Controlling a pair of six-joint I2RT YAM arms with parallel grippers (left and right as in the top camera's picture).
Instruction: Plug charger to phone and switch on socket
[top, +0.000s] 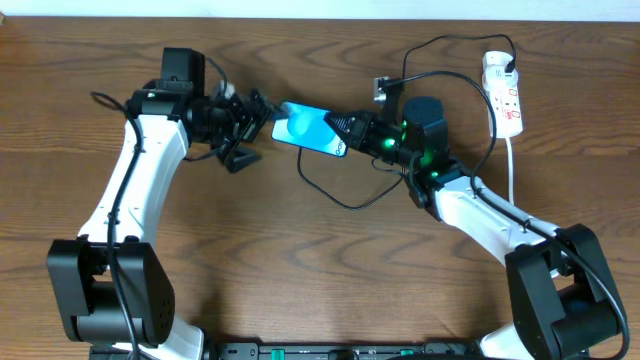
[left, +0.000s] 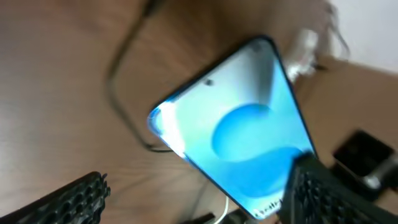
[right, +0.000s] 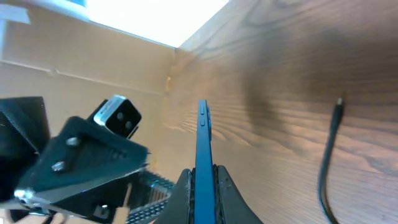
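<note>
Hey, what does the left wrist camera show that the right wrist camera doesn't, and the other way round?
Only the left wrist view shows the phone face-on, its blue screen lit, framed by the open left gripper. Only the right wrist view shows the small plug of the charger lying loose on the table, not plugged in, and the right gripper shut on the phone, seen edge-on. Both show the phone, a stretch of the charger's black cable and the wooden table.

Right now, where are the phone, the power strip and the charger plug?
phone (top: 308, 128), overhead view, middle of its blue screen.
power strip (top: 505, 98), overhead view, middle of its white body.
charger plug (right: 339, 106), right wrist view, its dark free tip against the wood.
</note>
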